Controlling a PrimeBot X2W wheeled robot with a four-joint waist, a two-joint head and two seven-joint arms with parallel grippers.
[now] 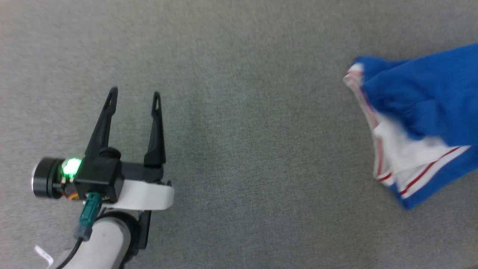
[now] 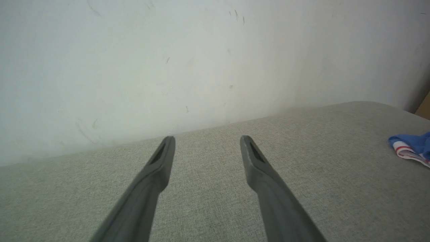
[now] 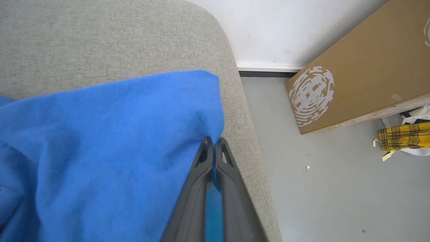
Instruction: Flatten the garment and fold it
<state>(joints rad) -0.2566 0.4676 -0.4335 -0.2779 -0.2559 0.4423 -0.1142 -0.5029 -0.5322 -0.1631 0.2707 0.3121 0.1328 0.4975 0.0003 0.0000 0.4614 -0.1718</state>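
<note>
Grey padded surface [image 1: 239, 56] carries the work. The garment [image 1: 422, 101] lies bunched at its right side, close to the right edge, with the striped trim facing left; it is not yet flat. Right gripper [image 3: 214, 143]: jaws together, pinching a blue edge, judged a hold for drawing the cloth out. Left gripper [image 1: 134, 92] hovers well left of the garment, jaws apart and empty, judged ready to take an opposite edge

Bare grey surface [image 1: 254, 157] lies open between left gripper [image 1: 134, 92] and garment [image 1: 418, 97].
</note>
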